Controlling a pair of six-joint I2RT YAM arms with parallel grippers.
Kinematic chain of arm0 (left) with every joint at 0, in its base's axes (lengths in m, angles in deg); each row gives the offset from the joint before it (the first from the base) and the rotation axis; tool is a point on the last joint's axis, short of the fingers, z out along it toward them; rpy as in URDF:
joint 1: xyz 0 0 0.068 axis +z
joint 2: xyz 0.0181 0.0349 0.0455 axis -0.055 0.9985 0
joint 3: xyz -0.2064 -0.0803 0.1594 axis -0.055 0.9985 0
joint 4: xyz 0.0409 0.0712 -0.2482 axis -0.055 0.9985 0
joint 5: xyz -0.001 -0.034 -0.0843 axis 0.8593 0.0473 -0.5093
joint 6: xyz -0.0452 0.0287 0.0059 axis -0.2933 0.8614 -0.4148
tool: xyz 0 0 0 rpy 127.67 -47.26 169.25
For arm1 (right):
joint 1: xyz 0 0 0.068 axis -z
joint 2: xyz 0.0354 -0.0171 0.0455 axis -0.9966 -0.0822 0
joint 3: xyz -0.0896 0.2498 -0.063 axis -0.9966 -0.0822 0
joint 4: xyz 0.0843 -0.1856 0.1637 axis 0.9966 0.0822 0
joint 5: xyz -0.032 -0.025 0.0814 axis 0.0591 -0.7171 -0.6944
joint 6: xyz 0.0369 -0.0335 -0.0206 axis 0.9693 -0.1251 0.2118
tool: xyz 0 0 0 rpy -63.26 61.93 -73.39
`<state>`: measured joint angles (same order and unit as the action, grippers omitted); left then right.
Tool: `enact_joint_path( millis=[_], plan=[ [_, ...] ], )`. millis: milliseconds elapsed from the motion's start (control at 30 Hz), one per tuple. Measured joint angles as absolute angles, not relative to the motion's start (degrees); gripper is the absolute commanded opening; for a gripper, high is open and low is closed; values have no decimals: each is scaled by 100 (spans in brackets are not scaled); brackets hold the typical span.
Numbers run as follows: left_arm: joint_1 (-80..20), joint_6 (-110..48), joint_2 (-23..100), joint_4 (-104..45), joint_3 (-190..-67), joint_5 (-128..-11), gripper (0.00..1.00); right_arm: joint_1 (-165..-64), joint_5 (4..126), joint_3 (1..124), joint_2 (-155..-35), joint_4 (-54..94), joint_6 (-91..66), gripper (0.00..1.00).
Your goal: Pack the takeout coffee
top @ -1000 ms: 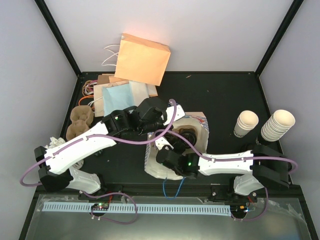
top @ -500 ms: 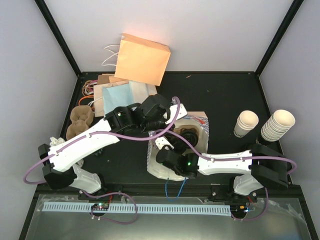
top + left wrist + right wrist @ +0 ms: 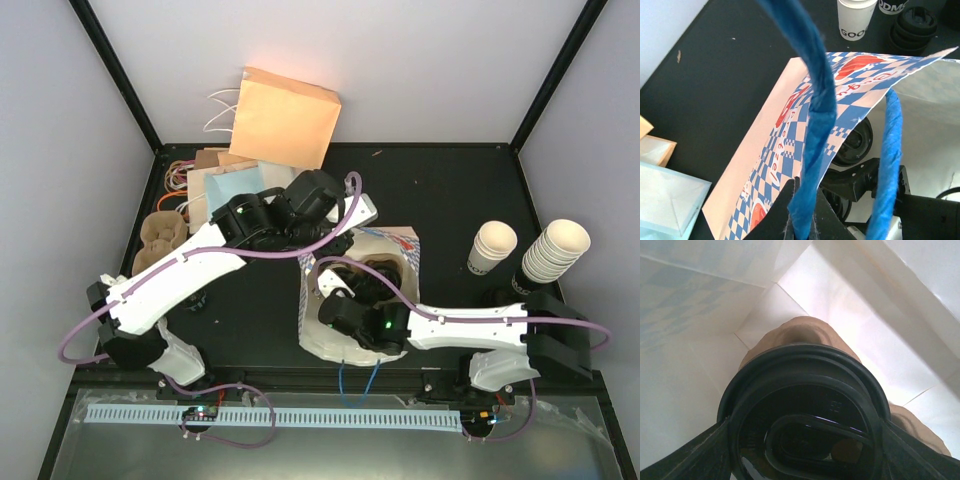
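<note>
The takeout coffee shows in the right wrist view only as its black lid (image 3: 802, 410); the cup wall is hidden beneath the lid. My right gripper (image 3: 802, 440) is shut on it, one finger at each side of the lid, down inside the blue-checked paper bag (image 3: 395, 245). A brown cup carrier (image 3: 800, 332) lies under the cup on the bag floor. My left gripper (image 3: 802, 220) is shut on the bag's blue handle (image 3: 815, 100) and holds it up above the bag's far rim (image 3: 790, 130). In the top view the left gripper (image 3: 345, 225) sits at the bag's far edge and the right gripper (image 3: 355, 282) is in the bag's mouth.
Nested cup stacks (image 3: 492, 245) (image 3: 555, 250) stand at the right, with a stack of black lids (image 3: 912, 30) beside them. Brown carriers (image 3: 160, 240) lie at the left. Flat paper bags (image 3: 285, 115) are piled at the back left.
My left gripper has moved back and to the right, lifting the handle, so the bag stands more open. My right arm has shifted slightly to the right along with the bag.
</note>
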<state>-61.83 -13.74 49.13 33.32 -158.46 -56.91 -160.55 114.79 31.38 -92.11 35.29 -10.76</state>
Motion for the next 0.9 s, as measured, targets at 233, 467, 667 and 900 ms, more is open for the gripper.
enact_joint_path(
  millis=[233, 467, 667, 900],
  plan=[
    [-6014, -1599, 5072, 3771, -16183, -6164, 2, -16057, 11093, 3366, -9108, 4086, -899, 64],
    [-5746, -1826, 5265, 4125, -16495, -6640, 2, -16055, 10505, 3792, -9038, 4947, -542, 65],
    [-5433, -1900, 5265, 4193, -16504, -7213, 2, -16044, 10072, 4235, -8997, 5730, -330, 65],
    [-5230, -1885, 5378, 4265, -16506, -7645, 2, -16031, 9720, 4509, -9099, 6250, -199, 65]
  ],
)
